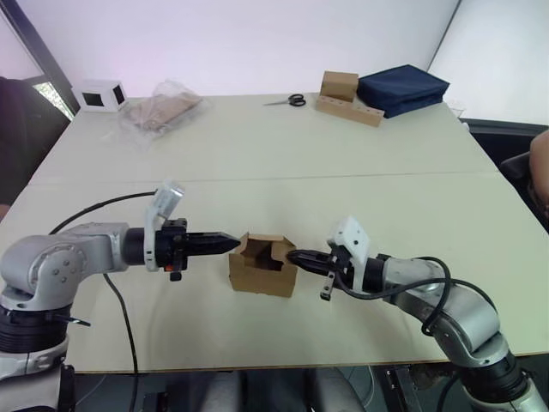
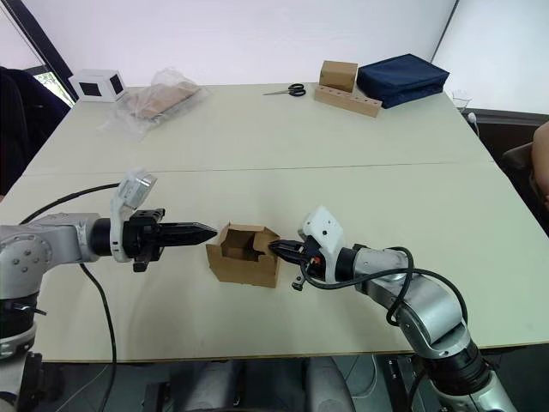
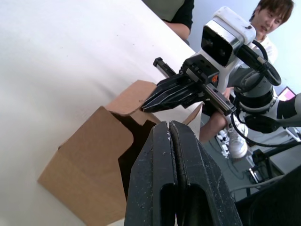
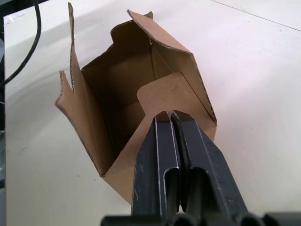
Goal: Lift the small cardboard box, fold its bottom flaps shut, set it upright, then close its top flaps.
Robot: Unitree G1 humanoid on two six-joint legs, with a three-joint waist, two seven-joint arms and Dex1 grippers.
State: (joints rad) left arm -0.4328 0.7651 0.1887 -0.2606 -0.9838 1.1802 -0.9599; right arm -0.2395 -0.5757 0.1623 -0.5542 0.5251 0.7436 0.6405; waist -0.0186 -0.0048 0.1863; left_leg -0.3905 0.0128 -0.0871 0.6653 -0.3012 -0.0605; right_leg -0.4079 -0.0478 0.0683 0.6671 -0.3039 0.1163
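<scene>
Both grippers, left (image 1: 230, 243) and right (image 1: 294, 256), fingers together, flank the upright, open-topped small cardboard box (image 1: 262, 273).

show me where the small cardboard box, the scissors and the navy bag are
small cardboard box (image 1: 260, 276), left eye view, its front wall
scissors (image 1: 290, 100), left eye view, its handles
navy bag (image 1: 403, 87), left eye view, its top

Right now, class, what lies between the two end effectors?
The small cardboard box, top flaps open, sits on the table between the left end effector and right end effector, in the eye views.
</scene>
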